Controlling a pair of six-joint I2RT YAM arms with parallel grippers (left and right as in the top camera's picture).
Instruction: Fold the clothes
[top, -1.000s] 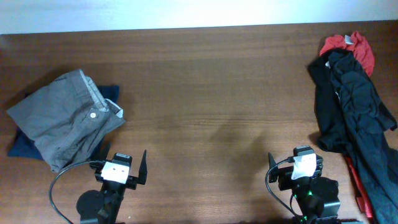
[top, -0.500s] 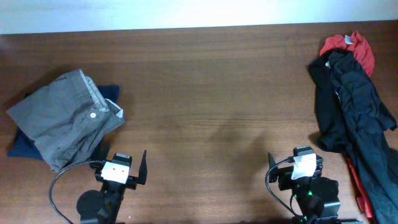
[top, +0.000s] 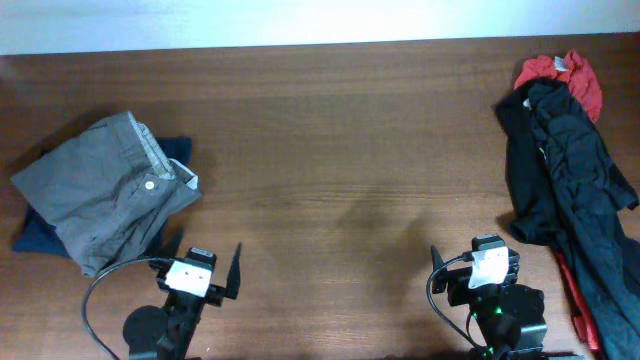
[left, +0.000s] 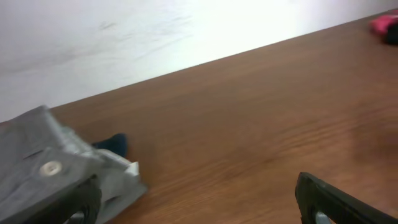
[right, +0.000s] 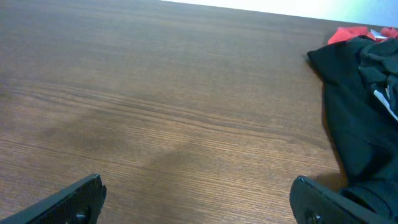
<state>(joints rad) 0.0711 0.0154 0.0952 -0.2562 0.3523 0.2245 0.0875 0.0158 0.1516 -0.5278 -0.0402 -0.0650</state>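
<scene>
The table (top: 340, 150) was open mid-span, probably as folding room. Black clothes (top: 565, 170) were heaped unfolded at far right. Folded gray trousers (top: 100, 190) were stacked left. The 2 grippers, left (left: 199, 202) and right (right: 199, 196), waited spread and empty.

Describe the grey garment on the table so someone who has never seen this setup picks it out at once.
On the wooden table, go to the left end, where two folded pieces lie stacked. The grey garment is the upper one, over a dark blue garment; its white button and pale waistband set it apart from the black and red heap at the right end.
</scene>
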